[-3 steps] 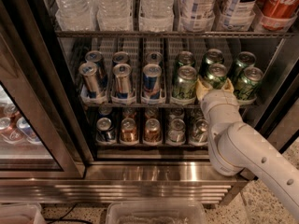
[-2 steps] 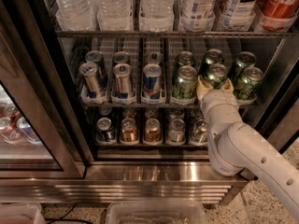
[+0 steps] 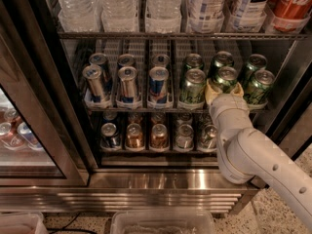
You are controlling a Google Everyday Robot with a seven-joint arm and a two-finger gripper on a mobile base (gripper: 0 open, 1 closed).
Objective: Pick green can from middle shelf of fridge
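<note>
The green can [image 3: 225,78] stood upright at the front of the middle one of three green lanes, on the surface of the middle shelf [image 3: 161,109], in the right part of the fridge [image 3: 58,111]. The hand [image 3: 224,91] was at the can's lower front, reaching in from below. Whether it was clenched on the can or released around it could not be told.

Five more green cans [image 3: 193,84] surrounded that can: one just left of it, one just right of it, and three in the row behind. Further left of the can, on the same surface, blue-and-silver slim cans [image 3: 127,82] stood in three white lanes, two deep. Below the can, smaller bronze and silver cans [image 3: 134,135] lined the lower rack. Above it, clear bottles [image 3: 114,4] and a red cola bottle [image 3: 292,4] filled the upper rack.

The pale robot arm [image 3: 258,155] ran down and to the right from the can, crossing the shiny steel base [image 3: 161,180]. Well below and left of the can lay a clear plastic bin [image 3: 163,222].
</note>
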